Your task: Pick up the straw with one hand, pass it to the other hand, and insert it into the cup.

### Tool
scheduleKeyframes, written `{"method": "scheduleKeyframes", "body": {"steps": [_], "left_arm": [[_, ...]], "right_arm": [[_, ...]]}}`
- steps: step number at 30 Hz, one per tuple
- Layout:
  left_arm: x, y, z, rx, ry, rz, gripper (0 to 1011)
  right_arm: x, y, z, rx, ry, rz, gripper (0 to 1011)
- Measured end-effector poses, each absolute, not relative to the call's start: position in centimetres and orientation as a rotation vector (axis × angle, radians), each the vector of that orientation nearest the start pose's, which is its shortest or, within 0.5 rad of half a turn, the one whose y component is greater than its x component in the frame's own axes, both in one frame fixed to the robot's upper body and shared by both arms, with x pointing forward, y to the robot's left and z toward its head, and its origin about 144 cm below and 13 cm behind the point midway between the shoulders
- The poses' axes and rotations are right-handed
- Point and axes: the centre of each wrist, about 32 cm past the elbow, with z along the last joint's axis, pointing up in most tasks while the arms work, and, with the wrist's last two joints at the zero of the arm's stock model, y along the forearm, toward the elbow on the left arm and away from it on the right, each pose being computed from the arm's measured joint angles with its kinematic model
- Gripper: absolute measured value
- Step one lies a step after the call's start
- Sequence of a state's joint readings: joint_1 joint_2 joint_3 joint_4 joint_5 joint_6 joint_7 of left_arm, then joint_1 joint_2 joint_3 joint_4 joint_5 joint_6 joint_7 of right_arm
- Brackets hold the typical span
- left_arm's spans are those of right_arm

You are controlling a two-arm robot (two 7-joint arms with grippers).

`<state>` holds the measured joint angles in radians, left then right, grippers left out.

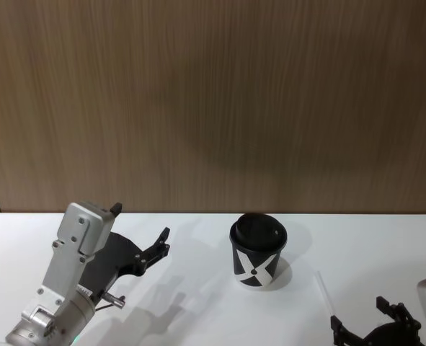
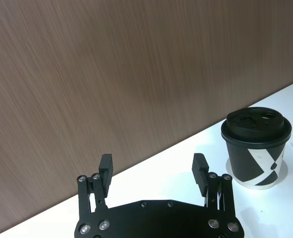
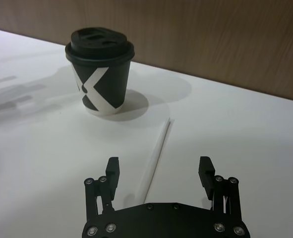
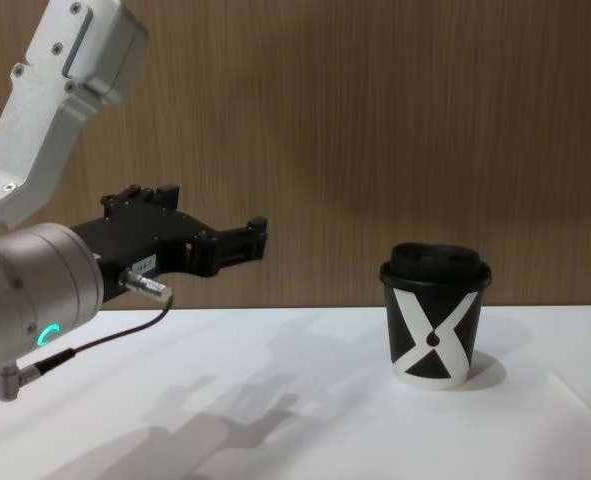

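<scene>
Right gripper [image 1: 358, 315] at the bottom right of the head view, jaws wide apart, holding nothing, lined up over the near end of the straw [image 1: 324, 291]. Straw flat on the desk [image 1: 385, 249], right of the cup [image 1: 258, 251] and apart from it. Left gripper [image 1: 140, 222] at lower left, jaws also spread, empty. Could easily roll or skid so thin a tube aside on closing, or clip only its tip and lose it at the handover.

White table [image 1: 213, 317], matt and level. The cup [image 1: 258, 251] stands upright near its middle, lid on, white base rim resting on the surface. The straw [image 1: 324, 292] lies flat to the cup's right and nearer the robot, one end pointing past the cup's base, near it but apart.
</scene>
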<state>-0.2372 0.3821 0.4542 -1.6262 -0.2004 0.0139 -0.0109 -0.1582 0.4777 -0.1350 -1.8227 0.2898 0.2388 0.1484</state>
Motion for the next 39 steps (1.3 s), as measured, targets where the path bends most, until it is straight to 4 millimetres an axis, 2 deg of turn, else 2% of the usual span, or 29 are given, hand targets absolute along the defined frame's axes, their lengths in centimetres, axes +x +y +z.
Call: {"method": "scheduleKeyframes", "body": {"steps": [20, 39], "left_arm": [[49.2, 19.8, 120.4, 0.061, -0.268, 1.124, 1003], [49.2, 19.8, 120.4, 0.061, -0.268, 1.124, 1003]], "right_arm": [[41.2, -29.0, 116.5, -0.374, 0.096, -1.172, 1001], [41.1, -28.3, 116.2, -0.332, 0.172, -1.187, 1001]]}}
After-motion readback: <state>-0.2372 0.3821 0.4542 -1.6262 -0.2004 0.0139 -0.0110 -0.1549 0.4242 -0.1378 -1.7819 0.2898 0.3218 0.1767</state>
